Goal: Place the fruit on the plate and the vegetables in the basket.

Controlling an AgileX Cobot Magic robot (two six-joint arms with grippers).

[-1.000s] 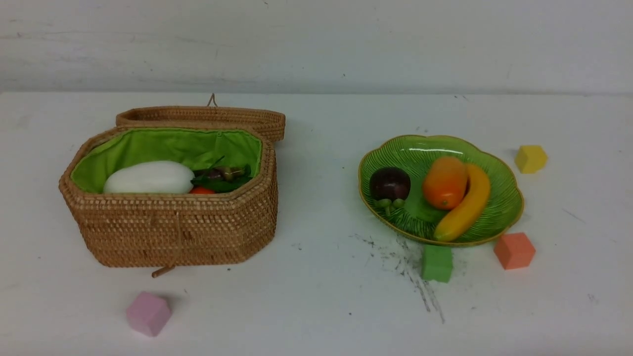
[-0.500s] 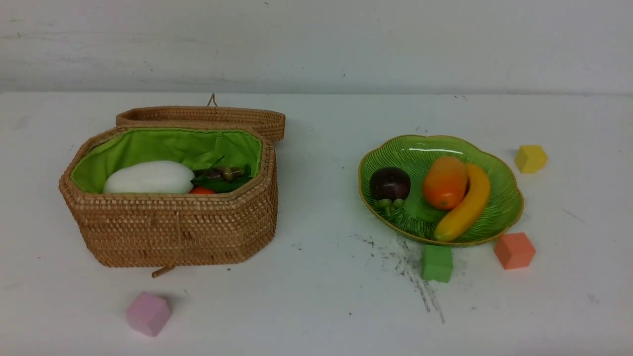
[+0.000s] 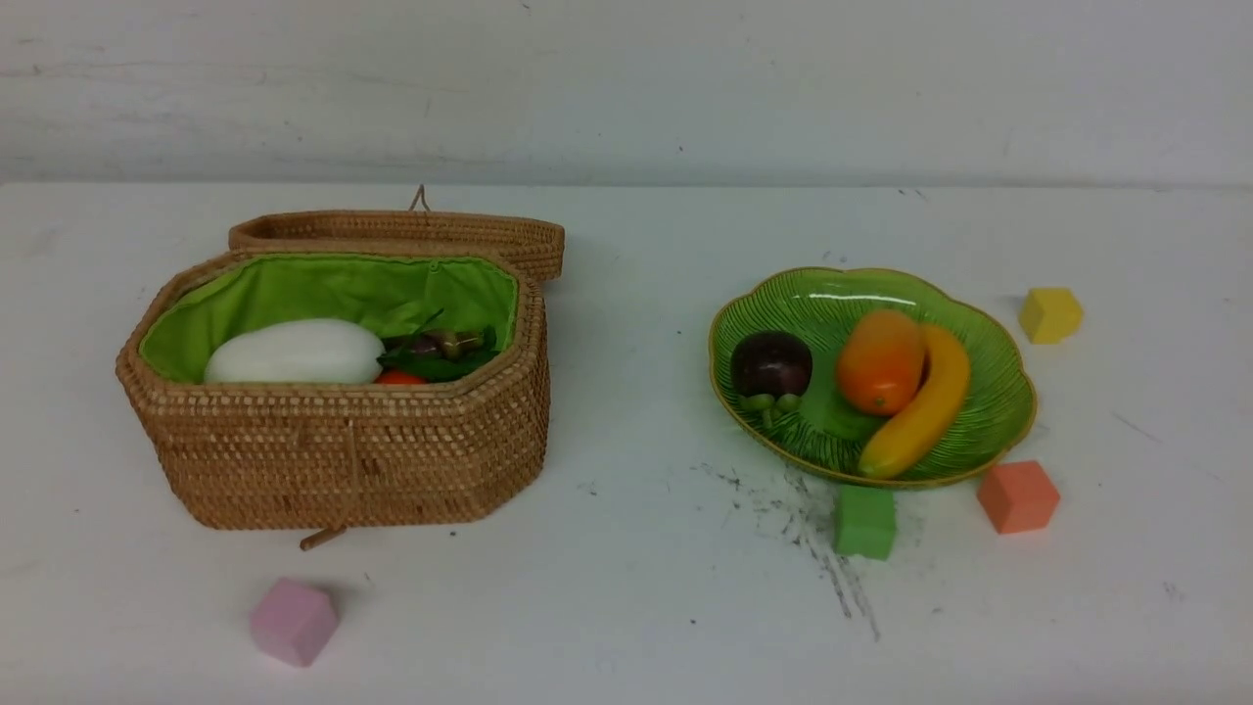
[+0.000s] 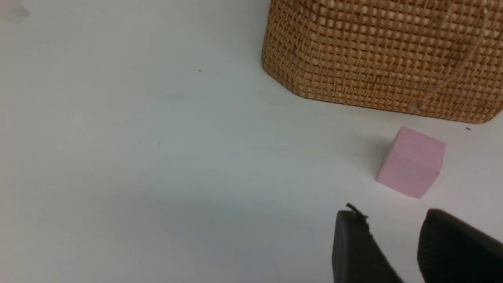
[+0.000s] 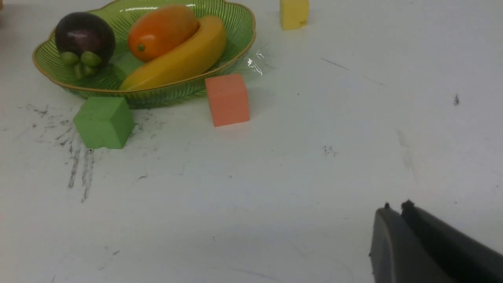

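The green plate (image 3: 989, 416) sits at the right of the white table and holds the dark-purple mangosteen (image 3: 771, 364), the orange mango (image 3: 881, 360) and the yellow banana (image 3: 920, 403). The woven basket (image 3: 343, 450) stands at the left with its lid (image 3: 401, 230) laid back. Inside it lie the white radish (image 3: 294, 352), a bit of orange carrot (image 3: 399, 377) and dark leafy vegetables (image 3: 440, 351). Neither arm shows in the front view. My left gripper (image 4: 389, 214) hangs open and empty near the basket (image 4: 385, 55). My right gripper (image 5: 397, 206) is shut and empty, well off from the plate (image 5: 51, 74).
Foam cubes lie about: a pink cube (image 3: 294, 620) in front of the basket, a green cube (image 3: 865, 521) and an orange cube (image 3: 1018, 495) by the plate's near rim, and a yellow cube (image 3: 1050, 314) beyond its right side. Dark scuff marks (image 3: 822, 548) streak the table.
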